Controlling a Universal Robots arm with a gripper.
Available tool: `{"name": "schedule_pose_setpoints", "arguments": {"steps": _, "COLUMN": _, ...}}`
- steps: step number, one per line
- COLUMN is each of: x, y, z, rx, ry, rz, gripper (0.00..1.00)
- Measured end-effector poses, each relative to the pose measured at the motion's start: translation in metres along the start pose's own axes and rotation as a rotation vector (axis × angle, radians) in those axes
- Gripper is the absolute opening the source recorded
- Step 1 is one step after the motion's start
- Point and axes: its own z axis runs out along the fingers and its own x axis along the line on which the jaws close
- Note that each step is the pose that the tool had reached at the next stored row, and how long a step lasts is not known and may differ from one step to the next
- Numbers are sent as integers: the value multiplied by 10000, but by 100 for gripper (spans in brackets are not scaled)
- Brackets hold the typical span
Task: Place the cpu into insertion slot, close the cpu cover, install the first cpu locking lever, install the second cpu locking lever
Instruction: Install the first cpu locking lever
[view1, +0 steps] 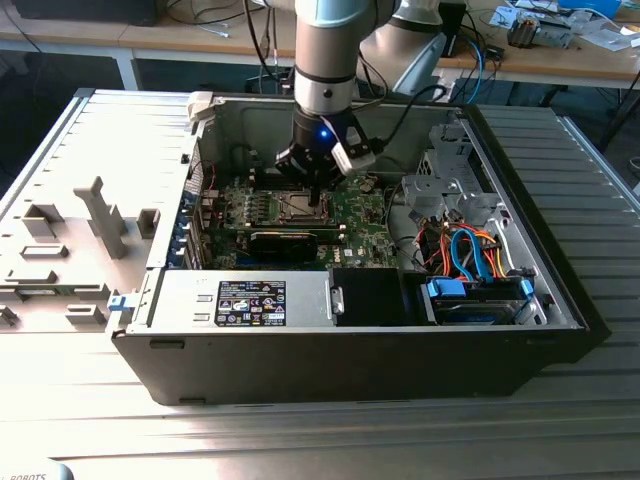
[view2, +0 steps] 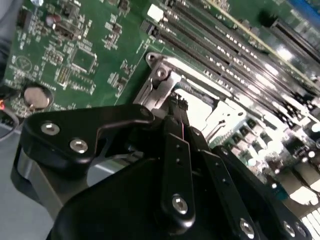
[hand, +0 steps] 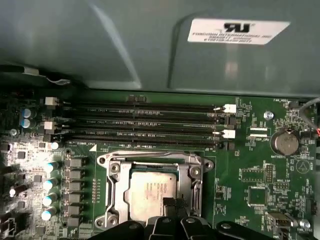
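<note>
First wrist view shows the computer case (view1: 350, 340) open, and on its green board (hand: 250, 150) the cpu (hand: 152, 192) lies in the insertion slot under the closed cpu cover (hand: 116, 185). The gripper (hand: 172, 204), fingers pinched together and holding nothing, touches the chip's edge. Pressing harder could scratch the chip or bend the contacts beneath it.

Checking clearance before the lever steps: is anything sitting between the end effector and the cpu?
Nothing visible. The end effector sits right at the cpu, which lies in the insertion slot framed by the cpu cover.
</note>
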Motion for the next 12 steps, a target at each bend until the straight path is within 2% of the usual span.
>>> {"name": "schedule_pose_setpoints", "arguments": {"steps": 1, "x": 0, "y": -1, "z": -29, "rx": 0, "ry": 0, "rz": 4, "gripper": 11}}
{"name": "schedule_pose_setpoints", "arguments": {"steps": 3, "x": 1, "y": -2, "z": -146, "rx": 0, "ry": -1, "rz": 10, "gripper": 11}}
{"name": "schedule_pose_setpoints", "arguments": {"steps": 4, "x": 1, "y": -2, "z": -169, "rx": 1, "ry": 0, "rz": 10, "gripper": 11}}
{"name": "schedule_pose_setpoints", "arguments": {"steps": 12, "x": 1, "y": -2, "z": -179, "rx": 3, "ry": 0, "rz": 9, "gripper": 11}}
